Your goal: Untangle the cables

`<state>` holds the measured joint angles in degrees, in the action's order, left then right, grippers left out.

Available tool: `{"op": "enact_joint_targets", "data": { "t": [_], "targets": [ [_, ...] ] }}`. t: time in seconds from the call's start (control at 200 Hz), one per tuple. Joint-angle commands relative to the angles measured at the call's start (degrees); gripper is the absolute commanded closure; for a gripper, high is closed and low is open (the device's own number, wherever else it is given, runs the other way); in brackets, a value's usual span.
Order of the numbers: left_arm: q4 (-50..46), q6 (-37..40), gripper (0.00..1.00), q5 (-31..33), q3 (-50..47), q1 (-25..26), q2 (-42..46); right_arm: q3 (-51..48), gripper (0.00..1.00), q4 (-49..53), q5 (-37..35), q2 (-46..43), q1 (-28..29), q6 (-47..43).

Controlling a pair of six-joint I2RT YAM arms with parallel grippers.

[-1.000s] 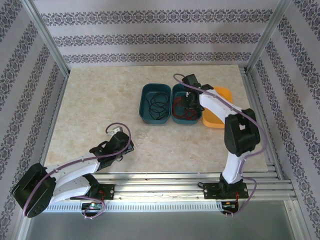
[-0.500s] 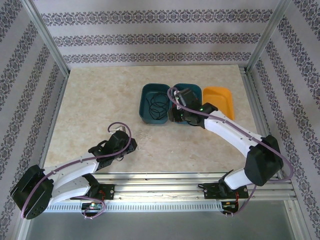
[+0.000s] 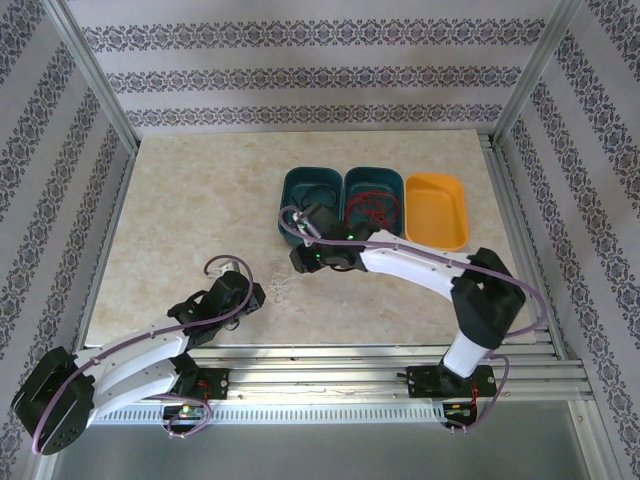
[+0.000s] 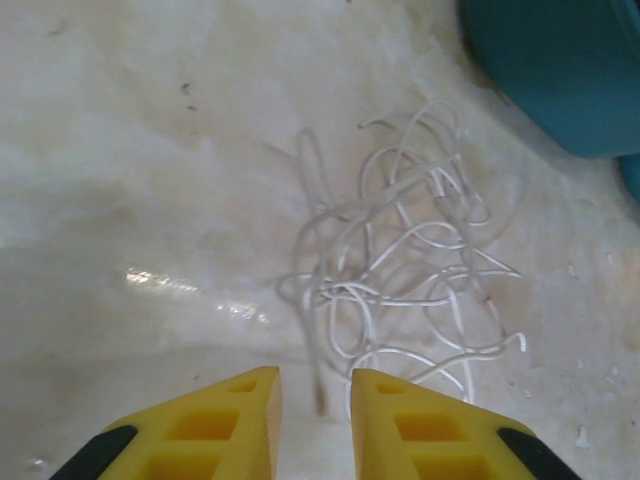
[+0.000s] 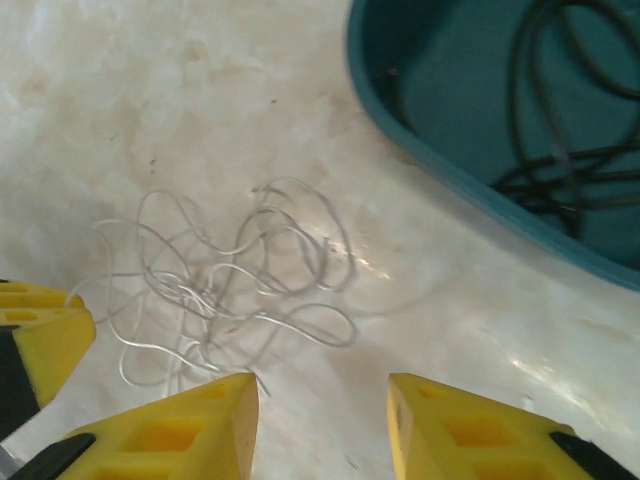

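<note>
The white cable tangle (image 4: 400, 275) lies loose on the tabletop (image 4: 150, 150) just ahead of the left gripper (image 4: 315, 378), whose narrowly parted fingers (image 4: 230, 420) straddle a trailing strand, while the right gripper (image 5: 322, 385), partly open and empty, has it ahead-left, making the left nearer

Top view: high, from near edge, looking down on whole table (image 3: 180, 200). Wrist views: close, tilted down, facing each other; both share white cable (image 4: 400, 270) beside teal bin (image 5: 440, 120)
</note>
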<state>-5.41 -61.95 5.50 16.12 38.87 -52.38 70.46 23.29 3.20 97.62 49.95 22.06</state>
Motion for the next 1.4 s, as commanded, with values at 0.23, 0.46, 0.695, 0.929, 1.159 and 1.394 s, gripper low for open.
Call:
{"op": "enact_joint_targets", "data": {
  "t": [0.23,0.46,0.695,0.929,1.159,1.394],
  "targets": [
    [-6.10,-3.83,0.64,5.29,-2.22,-2.00,5.54,13.67,0.64,3.63,1.48,11.89,4.83,-5.22],
    [-6.76,-5.00,0.63,5.09,-4.20,-3.25,9.25,17.08,0.64,5.49,2.63,16.20,6.55,-5.94],
    [-6.52,-4.39,0.63,4.27,-4.34,-3.89,9.75,18.61,0.64,6.77,2.34,19.27,7.00,-6.16],
    [-5.52,-4.13,0.63,3.74,-4.30,-3.94,9.23,20.13,0.66,7.95,2.03,21.86,7.00,-6.16],
    [-2.38,-3.23,0.61,2.91,-3.84,-3.98,6.52,19.44,0.92,7.74,0.62,19.47,7.00,-6.00],
    [2.12,-0.50,0.53,1.11,-0.21,-3.98,0.62,14.89,0.98,5.54,-1.82,12.69,7.00,-5.24]
  ]
}}
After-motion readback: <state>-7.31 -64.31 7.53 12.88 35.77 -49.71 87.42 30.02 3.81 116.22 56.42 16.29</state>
